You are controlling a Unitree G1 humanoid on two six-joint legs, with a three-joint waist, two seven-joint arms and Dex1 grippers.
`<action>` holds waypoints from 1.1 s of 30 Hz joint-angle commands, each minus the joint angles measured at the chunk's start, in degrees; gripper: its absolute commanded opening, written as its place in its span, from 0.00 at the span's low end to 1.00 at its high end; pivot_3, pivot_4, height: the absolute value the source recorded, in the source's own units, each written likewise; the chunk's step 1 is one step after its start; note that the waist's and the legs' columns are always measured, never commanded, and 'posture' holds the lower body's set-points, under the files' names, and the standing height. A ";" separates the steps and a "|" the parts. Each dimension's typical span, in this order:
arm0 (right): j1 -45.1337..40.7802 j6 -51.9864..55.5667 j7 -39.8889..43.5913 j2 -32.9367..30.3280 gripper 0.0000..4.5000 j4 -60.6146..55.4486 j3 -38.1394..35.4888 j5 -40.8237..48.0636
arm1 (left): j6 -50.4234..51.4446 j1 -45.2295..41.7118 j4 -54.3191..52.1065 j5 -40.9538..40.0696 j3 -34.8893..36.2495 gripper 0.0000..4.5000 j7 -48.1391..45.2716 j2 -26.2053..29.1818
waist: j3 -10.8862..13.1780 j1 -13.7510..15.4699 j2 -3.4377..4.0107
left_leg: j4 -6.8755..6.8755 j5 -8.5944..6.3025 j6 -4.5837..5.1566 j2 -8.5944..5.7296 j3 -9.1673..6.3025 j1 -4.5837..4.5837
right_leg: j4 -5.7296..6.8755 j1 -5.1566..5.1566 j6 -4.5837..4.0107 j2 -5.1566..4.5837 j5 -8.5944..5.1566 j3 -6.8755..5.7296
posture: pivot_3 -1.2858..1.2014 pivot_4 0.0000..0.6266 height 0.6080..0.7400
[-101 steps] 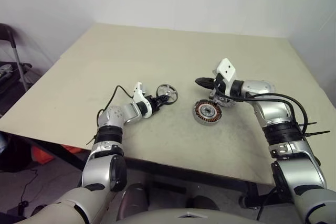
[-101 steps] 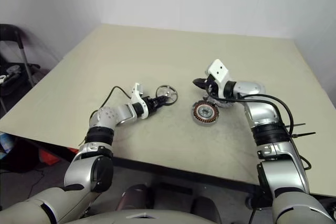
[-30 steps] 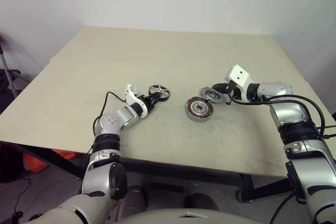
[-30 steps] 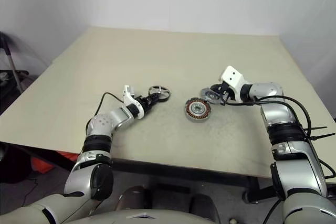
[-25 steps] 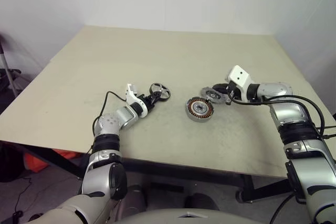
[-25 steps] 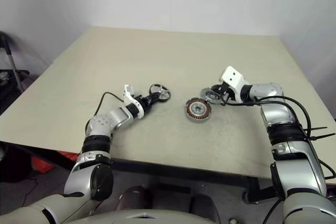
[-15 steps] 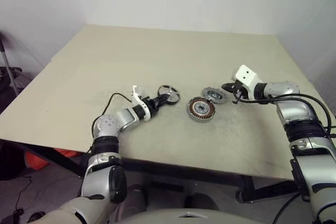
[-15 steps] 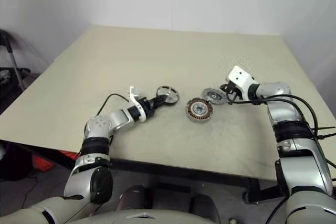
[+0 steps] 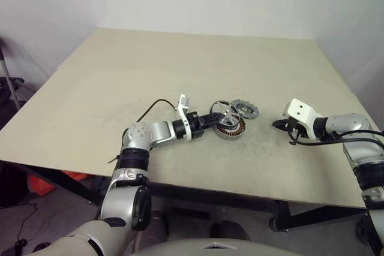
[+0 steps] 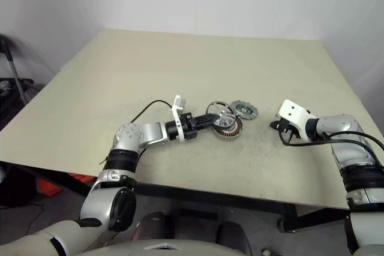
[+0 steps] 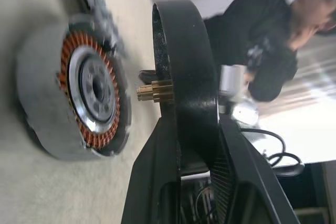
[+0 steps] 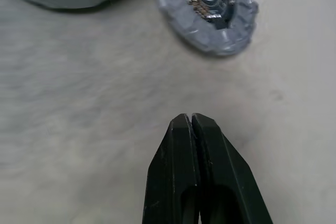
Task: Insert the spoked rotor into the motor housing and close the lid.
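Observation:
My left gripper (image 9: pixel 211 119) is shut on the spoked rotor (image 9: pixel 227 113), gripping its dark rim (image 11: pixel 185 77) and holding it roughly level just above the motor housing (image 9: pixel 231 128). The rotor's brass pinion (image 11: pixel 154 92) points at the housing's silver centre (image 11: pixel 95 88), a small gap apart. The copper windings face up. The grey notched lid (image 9: pixel 245 110) lies flat on the table right behind the housing. My right gripper (image 9: pixel 279 125) is shut and empty, low over the table to the right of the lid (image 12: pixel 211 2).
The beige table (image 9: pixel 180 64) stretches wide behind and to both sides. A black cable (image 9: pixel 147 111) loops off my left wrist. A person in dark clothing (image 11: pixel 252 40) shows beyond the table in the left wrist view.
My left gripper has carried the rotor rightward until it hangs over the housing. My right gripper has drawn back to the right, away from the lid, which stays on the table.

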 commanded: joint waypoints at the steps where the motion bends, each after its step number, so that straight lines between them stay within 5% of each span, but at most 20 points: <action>1: 2.25 2.93 -1.08 -1.35 0.00 -7.29 -3.47 2.30 | -3.71 -4.18 4.74 1.99 -0.46 0.09 -3.23 0.04 | 0.00 -0.01 0.00 | 0.00 0.00 -0.01 0.01 0.00 0.04 | 0.00 0.03 0.00 0.01 0.00 0.00 | 0.52 0.00 1.00; 8: 4.63 6.78 -3.02 -1.06 0.00 -12.91 -4.97 2.95 | -9.10 -9.82 16.04 7.15 -0.97 0.09 -7.48 0.25 | -0.01 0.06 0.02 | -0.01 0.00 -0.01 -0.02 0.00 0.13 | -0.04 0.13 0.01 -0.01 0.00 0.01 | 0.52 0.00 1.00; 25: 2.37 8.31 -4.86 0.73 0.00 -13.31 -4.24 3.74 | -10.41 -10.54 18.99 13.83 -3.11 0.09 -11.31 -0.08 | -0.01 0.19 0.03 | -0.05 -0.03 0.04 -0.03 -0.01 0.07 | -0.18 0.15 0.00 -0.04 0.00 -0.02 | 0.52 0.00 1.00; 31: 1.08 8.19 -4.69 1.55 0.00 -12.80 -3.69 3.61 | -8.80 -9.81 15.07 14.17 -4.20 0.53 -12.70 0.54 | -0.03 0.20 0.06 | -0.05 -0.03 0.05 -0.03 0.00 0.11 | -0.16 0.19 0.00 -0.05 0.00 -0.02 | 0.52 0.00 1.00; 33: 0.75 7.99 -4.64 1.83 0.00 -12.54 -3.51 3.51 | -8.79 -10.00 13.88 13.57 -2.70 0.53 -12.07 1.79 | -0.03 0.19 0.06 | -0.05 -0.02 0.04 -0.03 0.00 0.16 | -0.16 0.24 0.00 -0.05 0.00 -0.02 | 0.52 0.00 1.00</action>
